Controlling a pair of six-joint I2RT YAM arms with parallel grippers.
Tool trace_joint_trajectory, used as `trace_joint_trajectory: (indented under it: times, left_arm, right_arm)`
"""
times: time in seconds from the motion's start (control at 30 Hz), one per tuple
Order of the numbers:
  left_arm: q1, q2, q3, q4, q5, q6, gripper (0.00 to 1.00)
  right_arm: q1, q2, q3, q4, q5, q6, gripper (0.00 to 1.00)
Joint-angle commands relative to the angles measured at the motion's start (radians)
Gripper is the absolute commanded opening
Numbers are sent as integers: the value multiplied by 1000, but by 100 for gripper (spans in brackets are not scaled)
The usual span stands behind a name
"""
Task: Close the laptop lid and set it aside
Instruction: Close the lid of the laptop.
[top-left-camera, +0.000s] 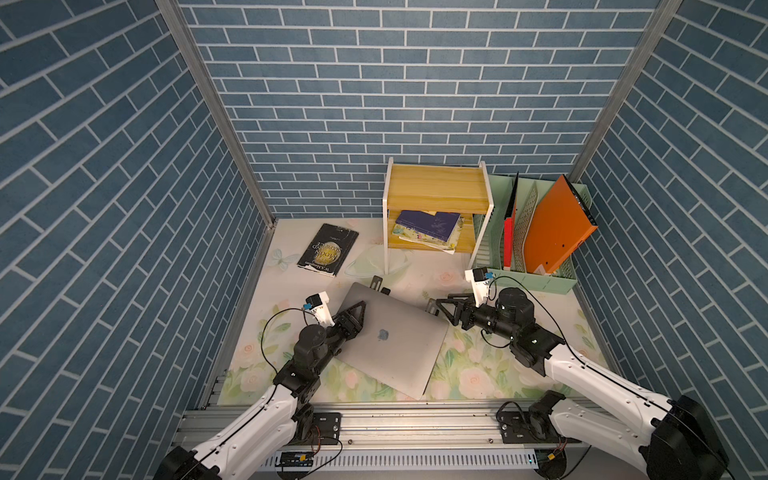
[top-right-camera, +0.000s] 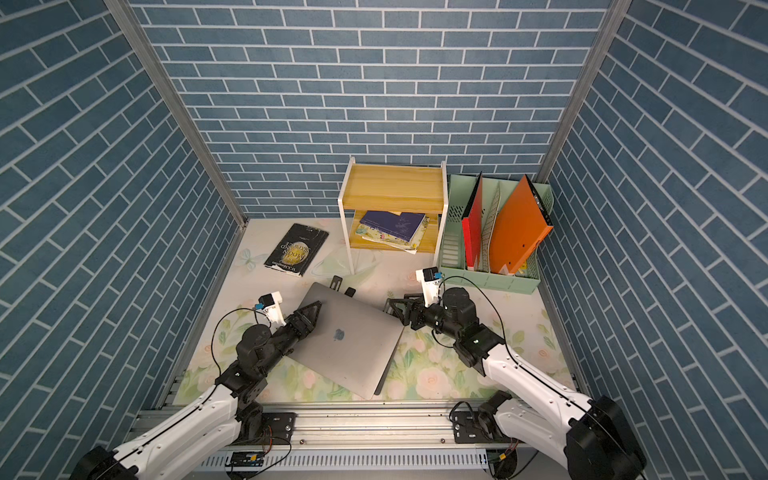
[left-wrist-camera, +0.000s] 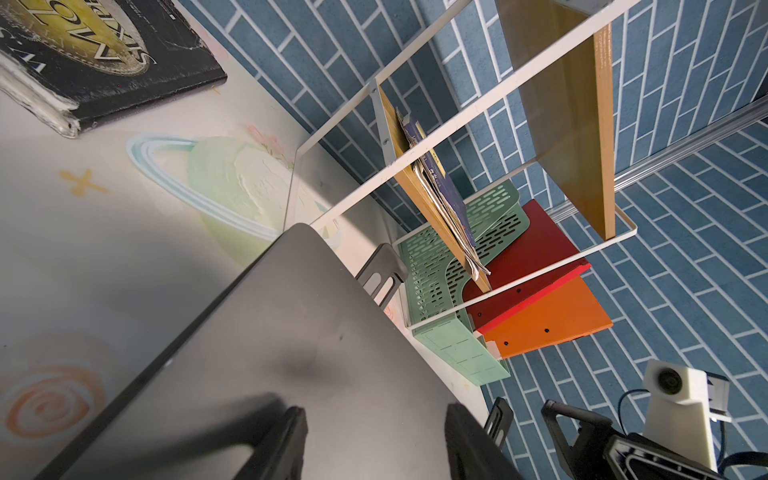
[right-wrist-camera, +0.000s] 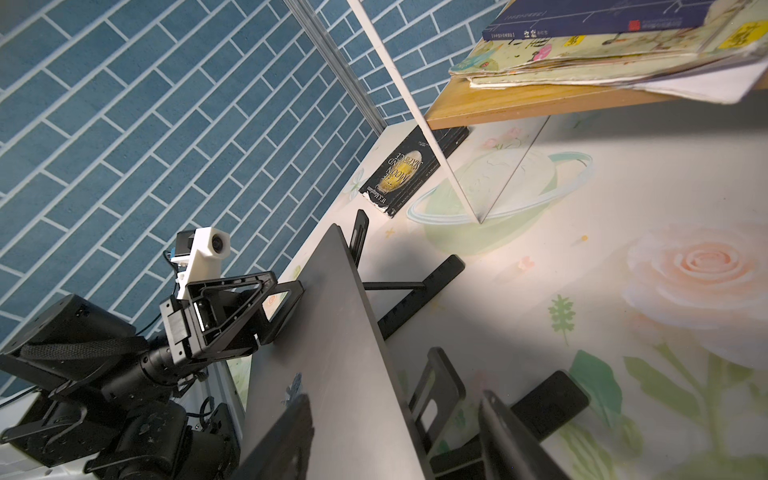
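The grey laptop (top-left-camera: 399, 357) (top-right-camera: 353, 357) lies slanted mid-table with its lid (top-left-camera: 374, 320) (left-wrist-camera: 291, 332) (right-wrist-camera: 332, 332) not quite shut, apple logo up. Its far edge is propped on a black folding stand (top-left-camera: 377, 282) (right-wrist-camera: 415, 286). My left gripper (top-left-camera: 360, 307) (top-right-camera: 316, 308) (left-wrist-camera: 374, 409) hovers open over the lid's far left corner, both fingers above the grey surface, holding nothing. My right gripper (top-left-camera: 434, 306) (top-right-camera: 390, 306) (right-wrist-camera: 395, 409) is open at the laptop's far right edge. One of its fingers is over the lid and one beyond the edge, near a stand leg.
A black paperback (top-left-camera: 328, 249) lies at the back left. A wooden shelf (top-left-camera: 436, 187) with books stands at the back. Beside it a green file rack (top-left-camera: 540, 282) holds an orange folder (top-left-camera: 557, 224). A metal rail (top-left-camera: 415, 415) runs along the front.
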Motion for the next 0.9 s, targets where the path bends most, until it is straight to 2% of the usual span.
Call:
trace_joint_trajectory:
  times: [0.0, 0.23, 0.5, 0.77, 0.87]
  left_arm:
    - [0, 35, -43, -148, -19, 1, 60]
    - [1, 64, -63, -244, -34, -70, 60]
    - [2, 39, -69, -274, -41, -84, 60]
    - [3, -125, 3, -391, -66, -29, 61]
    - [3, -191, 59, -454, -84, 4, 66]
  right_arm:
    - [-9, -7, -16, 27, -21, 20, 64]
    - [-12, -11, -31, 28, -28, 25, 64]
    - [-15, -26, -53, 26, -29, 33, 64]
    - [-25, -81, -70, -6, -28, 36, 69]
    - [-39, -117, -91, -18, -40, 47, 72]
